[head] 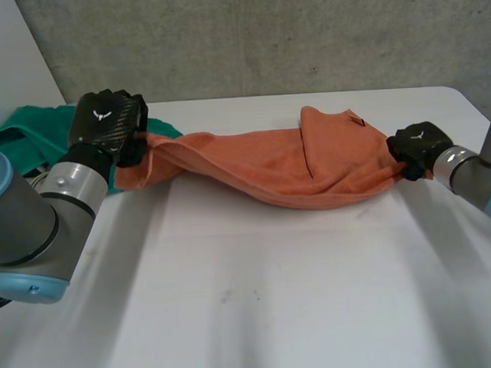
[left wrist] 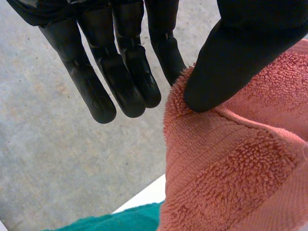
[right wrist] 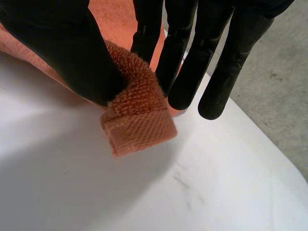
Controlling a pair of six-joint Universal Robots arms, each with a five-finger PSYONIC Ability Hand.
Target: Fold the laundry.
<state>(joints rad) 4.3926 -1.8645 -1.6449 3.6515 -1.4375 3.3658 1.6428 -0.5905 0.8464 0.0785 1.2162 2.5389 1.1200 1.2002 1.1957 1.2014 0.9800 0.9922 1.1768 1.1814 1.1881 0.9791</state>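
Observation:
An orange towel (head: 269, 162) hangs stretched between my two hands above the white table (head: 260, 299), sagging in the middle. My left hand (head: 108, 125) holds its left end up off the table, and the left wrist view shows the thumb (left wrist: 231, 62) pinching the towel's edge (left wrist: 226, 163) against the straight fingers (left wrist: 120, 82). My right hand (head: 417, 149) is at the towel's right end, low near the table. There the thumb (right wrist: 72, 53) presses a folded corner (right wrist: 137, 120) of the towel against the fingers (right wrist: 192, 62).
A green cloth (head: 37, 133) lies bunched at the table's far left, behind my left hand, and its edge (left wrist: 120, 219) appears below the towel. A grey concrete wall (head: 262, 35) stands behind the table. The table's front half is bare.

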